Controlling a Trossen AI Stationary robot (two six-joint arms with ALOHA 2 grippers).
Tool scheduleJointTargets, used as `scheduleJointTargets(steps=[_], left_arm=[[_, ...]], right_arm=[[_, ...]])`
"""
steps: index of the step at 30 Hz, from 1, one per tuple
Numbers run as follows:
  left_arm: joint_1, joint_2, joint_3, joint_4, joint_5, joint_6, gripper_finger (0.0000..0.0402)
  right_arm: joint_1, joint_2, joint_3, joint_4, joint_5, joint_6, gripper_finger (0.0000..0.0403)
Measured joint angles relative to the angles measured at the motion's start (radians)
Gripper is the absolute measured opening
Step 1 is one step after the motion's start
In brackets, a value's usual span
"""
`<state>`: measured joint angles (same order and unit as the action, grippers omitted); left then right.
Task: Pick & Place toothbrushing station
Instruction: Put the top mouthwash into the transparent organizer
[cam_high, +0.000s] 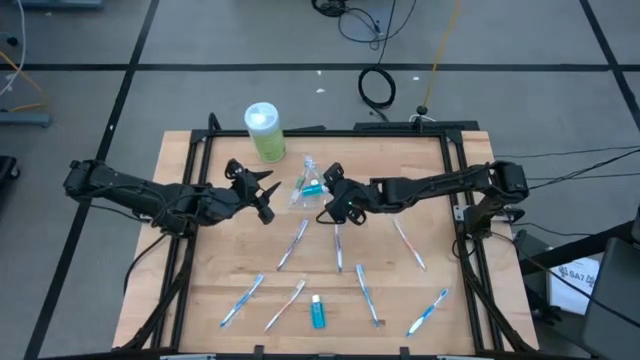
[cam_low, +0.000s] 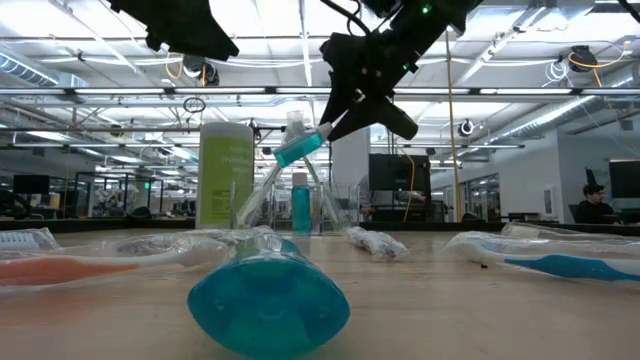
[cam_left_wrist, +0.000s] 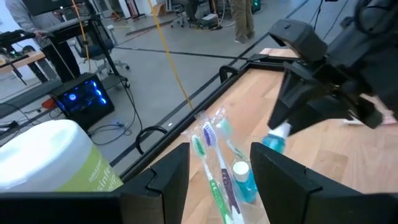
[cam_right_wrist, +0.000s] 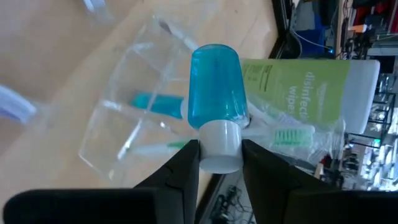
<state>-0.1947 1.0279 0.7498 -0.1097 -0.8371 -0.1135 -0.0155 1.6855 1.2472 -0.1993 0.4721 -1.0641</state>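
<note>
In the high view you see the wooden table (cam_high: 200, 300) in the middle of the frame. The left gripper (cam_high: 262, 195) is left of centre and its 2 fingers stand apart with nothing between them. The right gripper (cam_high: 328, 190) is just right of centre, close beside the clear holder (cam_high: 303, 188). The green wipes canister (cam_high: 265, 132) stands in the upper middle, at the back edge of the table. Several toothbrushes (cam_high: 292, 245) lie spread over the lower half, and 1 small blue tube (cam_high: 318, 313) lies at the bottom centre.

In the low view the right gripper (cam_low: 345, 112) hangs in the upper centre and holds a blue tube (cam_low: 298, 148) tilted, above the clear holder (cam_low: 290, 205). The wipes canister (cam_low: 226, 175) is left of centre behind. Another blue tube (cam_low: 268, 300) lies large at the bottom centre.

In the left wrist view you see the left fingers (cam_left_wrist: 173, 177) spread wide at the bottom, nothing gripped. The holder with brushes (cam_left_wrist: 214, 162) is between them, farther off.

In the right wrist view the right fingers (cam_right_wrist: 185, 171) are closed on the white cap of the blue tube (cam_right_wrist: 215, 87), at centre, above the clear holder (cam_right_wrist: 134, 130). The green canister (cam_right_wrist: 305, 84) lies at the right.
</note>
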Motion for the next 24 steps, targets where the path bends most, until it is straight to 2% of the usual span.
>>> scheduleJointTargets(steps=[10,24], left_arm=[[0.0,0.0,0.0,0.0,-0.001,0.002,0.0177],[0.0,0.0,0.0,0.001,-0.001,0.002,0.0177]], right_arm=[[-0.029,0.015,-0.003,-0.014,-0.004,-0.153,0.0097],[-0.031,0.066,-0.004,0.003,-0.006,-0.587,0.0103]])
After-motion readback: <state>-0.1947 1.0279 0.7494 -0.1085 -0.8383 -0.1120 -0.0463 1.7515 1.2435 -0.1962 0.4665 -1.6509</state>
